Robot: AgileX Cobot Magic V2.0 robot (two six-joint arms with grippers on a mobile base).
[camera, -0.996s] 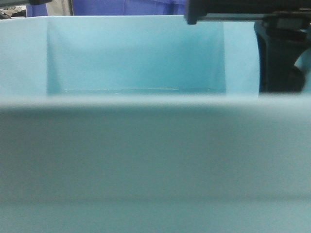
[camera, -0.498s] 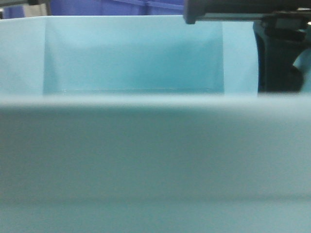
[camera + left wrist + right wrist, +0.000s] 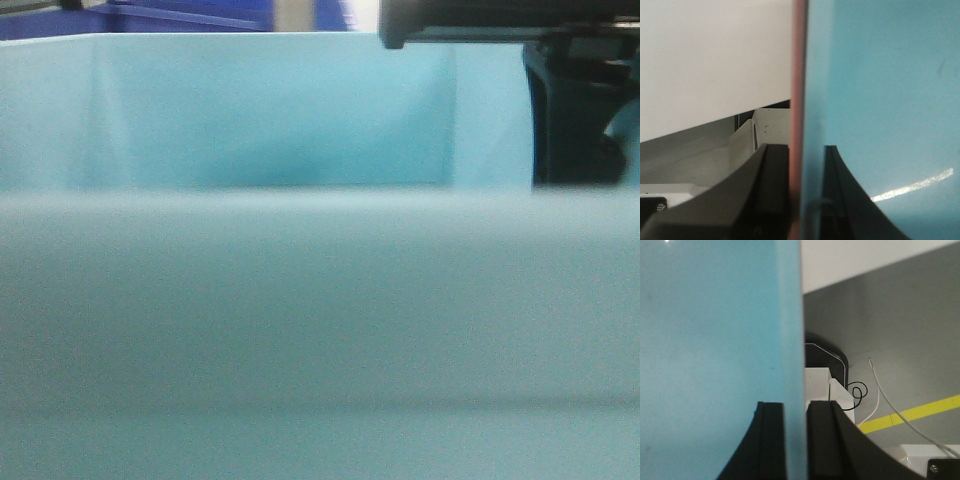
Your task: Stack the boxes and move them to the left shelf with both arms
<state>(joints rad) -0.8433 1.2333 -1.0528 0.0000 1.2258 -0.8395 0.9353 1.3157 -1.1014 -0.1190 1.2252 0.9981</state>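
Left end effector (image 3: pixel 802 195) nearly closed, clamping nested walls of salmon pink bin (image 3: pixel 798 75) and sky blue bin (image 3: pixel 880 90); right end effector (image 3: pixel 795 440) likewise pinching the sky blue bin's wall.

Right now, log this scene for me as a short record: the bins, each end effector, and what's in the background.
Blue bin: open-topped, fills the front view
Pink bin: only an edge shows, flush against the blue wall
Left end effector: clamped across the pink and blue walls together
Right end effector: clamped on the blue wall; no pink visible there
Background: yellow floor line, white cable
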